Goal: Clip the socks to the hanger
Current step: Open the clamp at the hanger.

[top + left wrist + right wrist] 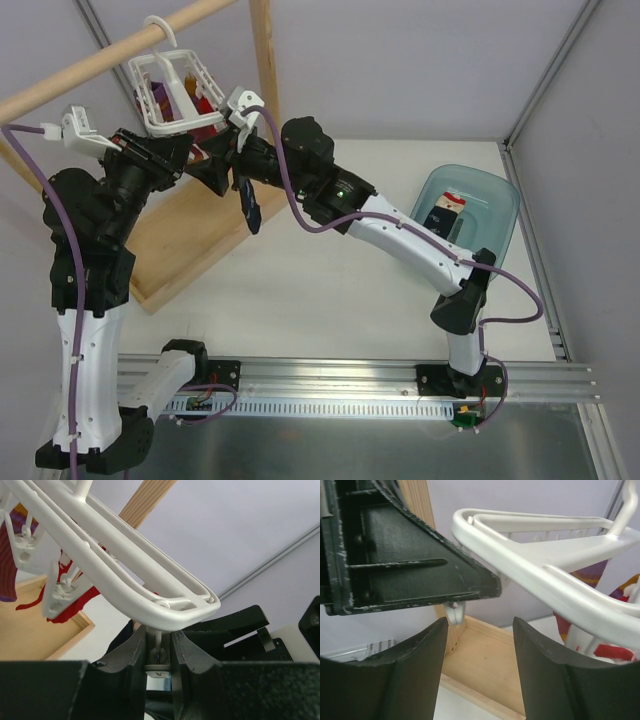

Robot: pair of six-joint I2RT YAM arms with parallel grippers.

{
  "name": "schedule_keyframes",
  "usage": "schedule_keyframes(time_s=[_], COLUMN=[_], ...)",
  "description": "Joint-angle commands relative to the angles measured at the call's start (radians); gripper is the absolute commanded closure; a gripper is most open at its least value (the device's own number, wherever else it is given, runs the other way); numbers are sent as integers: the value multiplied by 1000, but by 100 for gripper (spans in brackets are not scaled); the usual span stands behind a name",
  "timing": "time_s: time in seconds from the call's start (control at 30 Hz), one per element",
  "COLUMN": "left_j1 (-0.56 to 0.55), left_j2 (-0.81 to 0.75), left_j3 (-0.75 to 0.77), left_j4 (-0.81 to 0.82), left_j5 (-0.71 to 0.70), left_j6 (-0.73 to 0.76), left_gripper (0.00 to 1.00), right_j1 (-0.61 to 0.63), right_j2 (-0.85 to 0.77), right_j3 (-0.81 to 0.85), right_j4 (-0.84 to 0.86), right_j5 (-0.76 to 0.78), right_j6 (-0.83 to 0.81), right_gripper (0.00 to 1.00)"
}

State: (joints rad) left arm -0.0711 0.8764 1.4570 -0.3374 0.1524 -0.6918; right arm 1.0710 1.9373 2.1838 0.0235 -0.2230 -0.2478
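Left claw (159, 645) clamped on clip (158, 669) under hanger (150, 587) corner. Right claw (480, 624) apart, at its 3 o'clock. Navy sock (248, 205) dangles at hanger's 5 o'clock.

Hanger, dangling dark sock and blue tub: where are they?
hanger (170, 612), left wrist view, frame's near corner.
dark sock (249, 208), top view, middle of its hanging part.
blue tub (492, 195), top view, bare inner wall.

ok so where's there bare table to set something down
Bare table runs between the wooden base, the right arm and the near rail; another strip lies behind that arm, up to the teal bin. Crowded: under the hanger, where the left gripper pinches a clip beside the right gripper and hanging sock.
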Motion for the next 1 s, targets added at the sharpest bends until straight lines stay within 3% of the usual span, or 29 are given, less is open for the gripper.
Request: schedule_keyframes(time_s=[0.0, 0.3, 0.5, 0.6, 0.67, 0.73, 0.77, 0.9, 0.97], left_j1=[-6, -4, -4, -4, -4, -4, -4, -1, 1], left_j2=[16, 9, 6, 3, -1, -2, -2, 1, 4], left_j3=[5, -15, -18, -11, -9, -4, -1, 35, 49], left_j4=[18, 20, 20, 20, 20, 20, 20, 20, 20], left_j5=[9, 15, 25, 24, 22, 22, 21, 24, 39], left_j6=[-5, -11, -15, -11, -8, 5, 18, 104, 112], left_gripper=[89, 89, 89, 88, 85, 78, 69, 48, 41], right_j1=[10, 12, 15, 15, 14, 12, 12, 0, -8], right_j2=[-57, -54, -23, -15, -17, -24, -27, -61, -76], right_j3=[-16, -7, 57, 57, 56, 53, 50, 19, -1], right_j4=[102, 127, 84, 78, 75, 73, 73, 78, 85], right_j5=[-33, -1, -10, -1, -2, -18, -25, -67, -102], right_j6=[-28, -41, -48, -53, -53, -38, -25, 112, 177], right_gripper=[41, 47, 66, 88, 93, 99, 99, 99, 99])
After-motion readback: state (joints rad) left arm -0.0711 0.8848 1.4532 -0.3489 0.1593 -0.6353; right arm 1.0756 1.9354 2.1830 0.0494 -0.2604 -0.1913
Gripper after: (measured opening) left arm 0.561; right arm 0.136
